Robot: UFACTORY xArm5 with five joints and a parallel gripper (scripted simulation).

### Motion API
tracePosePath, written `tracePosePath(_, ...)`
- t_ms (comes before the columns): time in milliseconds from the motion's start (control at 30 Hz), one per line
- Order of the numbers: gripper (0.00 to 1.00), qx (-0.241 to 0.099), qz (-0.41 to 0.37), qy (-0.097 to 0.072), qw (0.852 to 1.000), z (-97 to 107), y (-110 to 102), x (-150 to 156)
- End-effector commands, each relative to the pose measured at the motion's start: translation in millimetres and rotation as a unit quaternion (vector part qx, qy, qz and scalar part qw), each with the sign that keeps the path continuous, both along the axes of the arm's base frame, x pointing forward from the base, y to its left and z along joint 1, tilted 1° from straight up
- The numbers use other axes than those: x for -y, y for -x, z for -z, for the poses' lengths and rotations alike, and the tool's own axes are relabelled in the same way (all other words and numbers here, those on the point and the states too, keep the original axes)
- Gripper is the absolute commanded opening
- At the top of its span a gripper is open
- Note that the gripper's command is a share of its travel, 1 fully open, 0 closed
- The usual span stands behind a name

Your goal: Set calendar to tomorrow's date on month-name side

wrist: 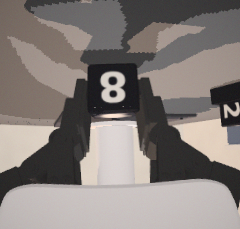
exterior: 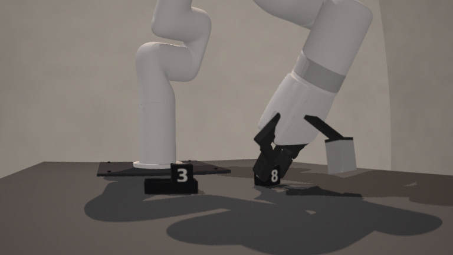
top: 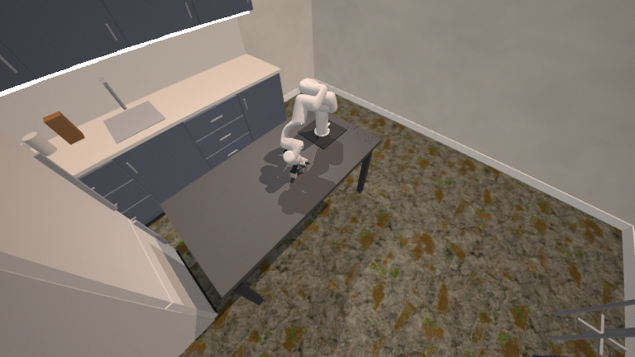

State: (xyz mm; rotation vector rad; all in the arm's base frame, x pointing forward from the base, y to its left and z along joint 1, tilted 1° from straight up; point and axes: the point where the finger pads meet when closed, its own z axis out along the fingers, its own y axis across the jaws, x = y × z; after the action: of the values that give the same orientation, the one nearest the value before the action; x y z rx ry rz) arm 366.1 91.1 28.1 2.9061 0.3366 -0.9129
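Hand tilted around black cube, white 8 showing.

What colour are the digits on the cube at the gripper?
White, on a black cube; the wrist view shows it best.

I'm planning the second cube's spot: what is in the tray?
One cube stands in the tray, showing a 3. The tray's front wall hides its floor.
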Motion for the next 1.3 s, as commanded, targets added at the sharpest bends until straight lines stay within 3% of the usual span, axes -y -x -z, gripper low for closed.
tracePosePath(0,0.29,0.002,0.000,0.000,1.000,-1.0,-1.2,-0.3)
tracePosePath(667,0.29,0.002,0.000,0.000,1.000,-1.0,-1.2,-0.3)
tracePosePath(700,0.33,0.002,0.000,0.000,1.000,-1.0,-1.2,-0.3)
tracePosePath(833,0.33,0.002,0.000,0.000,1.000,-1.0,-1.2,-0.3)
tracePosePath(1233,0.49,0.002,0.000,0.000,1.000,-1.0,-1.2,-0.3)
tracePosePath(1267,0.71,0.002,0.000,0.000,1.000,-1.0,-1.2,-0.3)
